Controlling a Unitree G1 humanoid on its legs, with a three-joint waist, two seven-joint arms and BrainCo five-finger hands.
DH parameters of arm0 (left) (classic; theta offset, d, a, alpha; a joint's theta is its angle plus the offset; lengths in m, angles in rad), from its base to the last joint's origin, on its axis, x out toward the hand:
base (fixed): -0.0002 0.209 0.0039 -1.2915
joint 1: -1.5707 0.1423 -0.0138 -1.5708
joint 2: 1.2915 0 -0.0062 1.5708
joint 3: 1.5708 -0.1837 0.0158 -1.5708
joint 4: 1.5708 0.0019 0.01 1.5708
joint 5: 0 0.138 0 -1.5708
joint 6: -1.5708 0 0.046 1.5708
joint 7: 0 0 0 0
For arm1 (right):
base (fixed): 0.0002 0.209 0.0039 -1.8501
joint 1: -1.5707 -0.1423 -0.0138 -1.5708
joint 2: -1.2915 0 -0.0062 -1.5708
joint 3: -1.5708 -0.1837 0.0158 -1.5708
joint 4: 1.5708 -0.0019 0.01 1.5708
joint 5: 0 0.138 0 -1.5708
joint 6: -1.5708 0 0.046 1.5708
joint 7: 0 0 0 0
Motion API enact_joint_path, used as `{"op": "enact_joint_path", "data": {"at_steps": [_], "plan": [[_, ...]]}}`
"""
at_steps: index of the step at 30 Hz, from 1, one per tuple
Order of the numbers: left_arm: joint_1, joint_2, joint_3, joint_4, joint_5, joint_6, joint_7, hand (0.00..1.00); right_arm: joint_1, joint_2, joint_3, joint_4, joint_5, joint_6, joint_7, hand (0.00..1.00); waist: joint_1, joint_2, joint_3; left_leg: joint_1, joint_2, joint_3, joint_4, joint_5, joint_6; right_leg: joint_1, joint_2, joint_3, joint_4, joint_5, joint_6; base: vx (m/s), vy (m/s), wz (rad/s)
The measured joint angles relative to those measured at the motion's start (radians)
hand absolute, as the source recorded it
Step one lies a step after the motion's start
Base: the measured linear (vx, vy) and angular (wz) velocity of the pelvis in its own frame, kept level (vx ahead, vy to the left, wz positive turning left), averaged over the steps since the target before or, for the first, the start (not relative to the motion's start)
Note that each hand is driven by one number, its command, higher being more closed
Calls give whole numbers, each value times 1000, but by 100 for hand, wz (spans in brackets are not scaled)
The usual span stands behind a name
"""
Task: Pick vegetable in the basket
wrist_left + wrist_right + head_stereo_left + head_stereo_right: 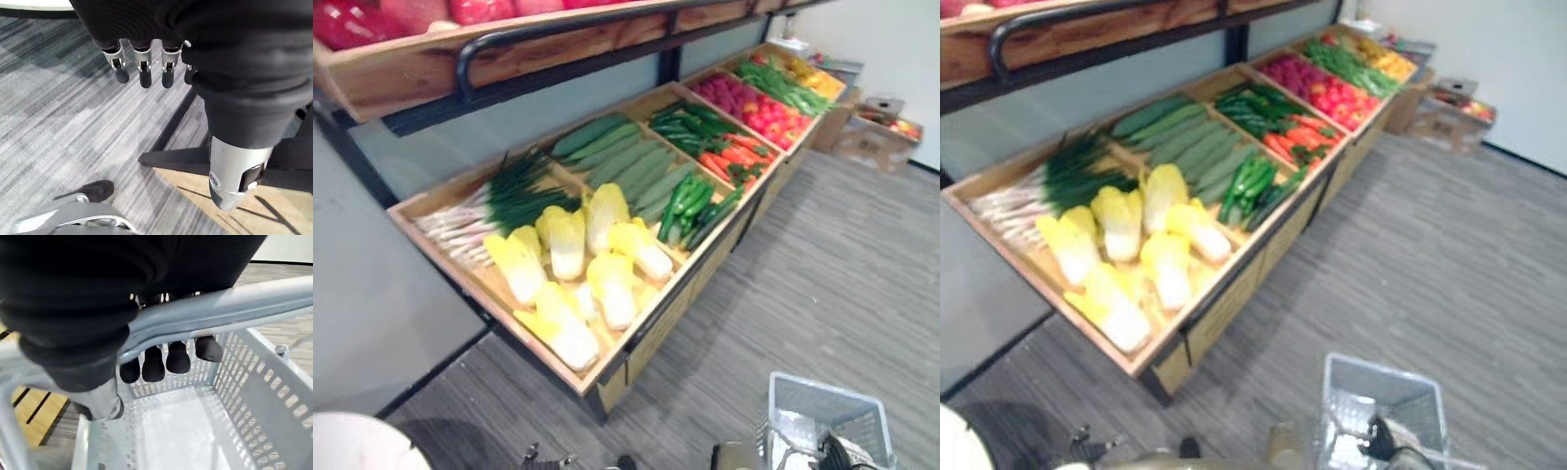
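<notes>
A slanted wooden stand (636, 328) displays vegetables: yellow napa cabbages (568, 245), scallions (499, 206), cucumbers (626, 162), green peppers (690, 201) and carrots (734, 155). A light grey plastic basket (822, 416) hangs low at the right, in front of the stand, with nothing inside it (264, 396). My right hand (156, 364) is shut on the basket's handle (220, 308), fingers curled under the bar. In the left wrist view my left hand (142, 73) hangs over the carpet by the stand's foot, fingers straight and holding nothing.
Further along the stand lie red vegetables (769, 113) and more green and yellow produce. An upper wooden shelf (460, 49) with red produce overhangs the back. Cardboard boxes (876, 127) stand on the floor at the far right. Grey striped carpet (822, 284) lies before the stand.
</notes>
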Motion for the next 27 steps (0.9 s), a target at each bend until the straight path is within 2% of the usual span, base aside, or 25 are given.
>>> {"op": "enact_joint_path", "data": {"at_steps": [2, 4, 5, 6, 7, 8, 9, 10, 11, 12, 13, 15, 16, 18, 19, 21, 23, 24, 27], "plan": [[-20, 3, 15, -2, -2, -1, 11, 0, 5, 21, -42, 29, 8, 8, 0, 100, 0, -1, -1, -27, -1, -56, 25, -6, -11, 6, 6, 78, -114, 1, -2, 125, -118, 103], [-39, 10, 22, -6, -2, -6, 21, 0, 22, 56, -83, 67, 16, 17, 0, 100, -1, -4, -7, -61, 8, -166, 62, -16, -44, 23, 8, 167, -194, 0, -16, 174, -287, 129], [-42, 16, 22, -7, -2, -7, 24, 0, 27, 67, -91, 68, 16, 18, 0, 100, -1, -5, -8, -70, 13, -189, 69, -19, -56, 26, 10, 182, -204, 0, -15, 147, -345, 126], [-39, 32, 24, -7, -2, -6, 28, 0, 30, 83, -91, 69, 18, 20, 0, 100, -1, -16, -15, -80, 25, -232, 78, -15, -82, 43, 10, 184, -244, 7, -3, 132, -526, 104], [-33, 48, 35, -7, -2, -6, 31, 0, 28, 95, -91, 73, 37, 22, 0, 100, 1, -30, -24, -90, 34, -261, 78, -13, -113, 62, 1, 144, -314, 33, 25, 103, -498, 88], [-28, 55, 50, -6, -2, -6, 35, 0, 24, 98, -91, 77, 39, 23, 0, 100, 5, -52, -31, -91, 36, -264, 76, -13, -125, 71, -5, 119, -354, 87, 13, 111, -654, 42], [-13, 61, 82, 12, -3, -6, 46, 0, 0, 92, -92, 90, 44, 20, -1, 100, 20, -68, -42, -96, 61, -263, 75, -17, -153, 88, 8, 82, -404, 65, 5, 81, -563, -11], [-11, 33, 105, 33, -5, -5, 54, 0, -44, 75, -99, 101, 46, 24, -6, 100, 32, -33, -44, -110, 119, -258, 73, -16, -176, 105, 62, 60, -474, 60, -2, 67, -548, -23], [-13, 15, 112, 44, -6, -6, 56, 0, -60, 63, -99, 101, 47, 22, -12, 100, 30, -12, -39, -117, 149, -260, 69, -11, -188, 113, 91, 46, -501, 64, -8, 29, -483, -11], [-15, -20, 126, 67, -7, -5, 56, 0, -70, 41, -98, 103, 54, 19, -12, 100, 21, 25, -36, -117, 201, -256, 48, 11, -215, 128, 139, 18, -523, 74, -24, 18, -409, 22], [-11, -41, 130, 76, -7, -5, 56, 0, -62, 26, -95, 105, 54, 18, -11, 100, 18, 50, -35, -95, 237, -252, 30, 29, -231, 150, 173, 2, -524, 66, -39, 6, -363, 26], [1, -46, 136, 83, -7, -6, 56, 0, -53, 14, -86, 104, 54, 14, -12, 100, 20, 58, -36, -76, 254, -219, 44, 63, -225, 173, 195, -9, -512, 49, -75, -32, -273, 14], [5, -46, 147, 82, -10, -6, 58, 0, -51, 7, -86, 103, 56, 13, -14, 100, 20, 55, -34, -81, 254, -173, 69, 81, -201, 175, 194, -17, -499, 23, -97, -86, -236, 16], [1, -45, 163, 78, -34, -6, 62, 0, -40, -2, -86, 103, 56, 14, -19, 100, 20, 57, -34, -90, 251, -103, 78, 107, -166, 176, 187, -35, -490, 12, -106, -117, -162, 28], [1, -45, 171, 78, -40, -6, 64, 0, -33, -3, -87, 103, 56, 14, -20, 100, 20, 57, -34, -91, 245, -66, 83, 109, -162, 176, 180, -42, -489, 11, -108, -98, -80, 30], [5, -46, 175, 77, -46, -6, 66, 0, -22, -3, -88, 100, 56, 14, -20, 100, 19, 58, -34, -84, 203, -11, 109, 69, -149, 176, 158, -47, -490, 13, -104, -50, 27, 20], [6, -47, 191, 58, -46, -5, 73, 0, -5, -4, -88, 95, 56, 13, -20, 100, 15, 75, -34, -76, 195, -8, 68, 35, -150, 173, 159, -62, -495, 20, -94, -34, 77, 25], [6, -48, 212, 28, -47, -4, 88, 0, -3, 4, -88, 100, 56, 13, -19, 100, 16, 74, -37, -70, 186, -2, 29, 39, -151, 175, 153, -63, -513, 32, -79, -42, 87, 16], [29, -63, 208, -123, -46, -5, 128, 0, 5, 3, -114, 98, 54, -4, -23, 100, 14, 73, -48, -43, 145, 13, -98, 93, -156, 180, 129, -69, -584, 77, -68, 1, 103, 7]]}}
